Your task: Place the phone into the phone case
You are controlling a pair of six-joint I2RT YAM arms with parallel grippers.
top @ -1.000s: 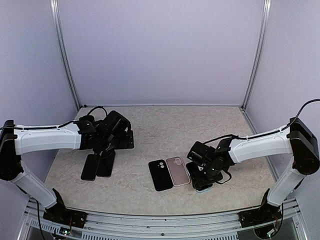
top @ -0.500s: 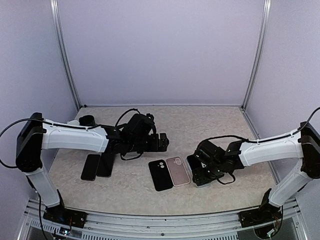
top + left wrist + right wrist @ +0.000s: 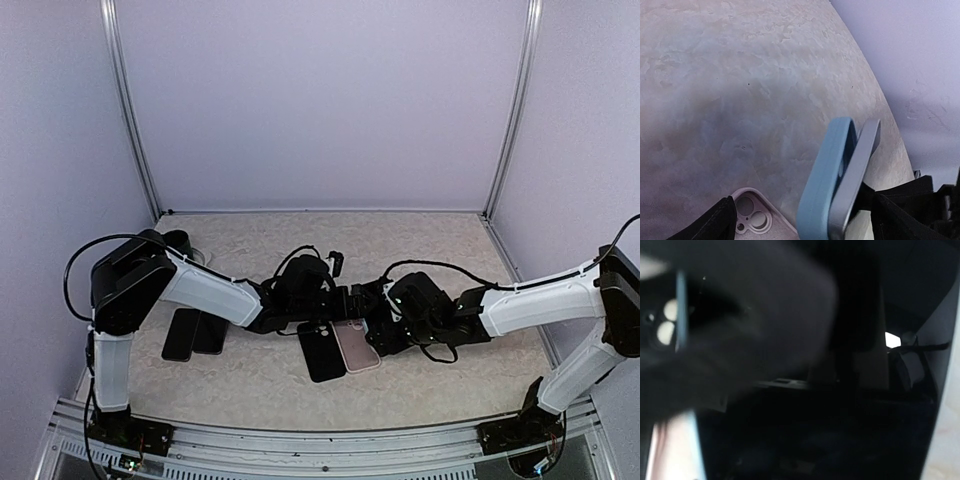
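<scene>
Left gripper [image 3: 345, 300] wide open, right gripper [image 3: 385, 325] holding a blue case [image 3: 827, 170] up on edge, grey phone [image 3: 860, 160] against it, pink case [image 3: 757, 217] flat on the table [image 3: 740, 75] nearby.

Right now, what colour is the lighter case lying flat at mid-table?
The case is pale pink; top view.

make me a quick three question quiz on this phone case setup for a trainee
1. True or false: the pink case lies flat on the table.
2. The left claw is: a) open b) shut on the pink case c) shut on a cable.
3. Fill in: the upright case beside the grey phone is ___.
Key: 1 true; 2 a; 3 blue.
</scene>
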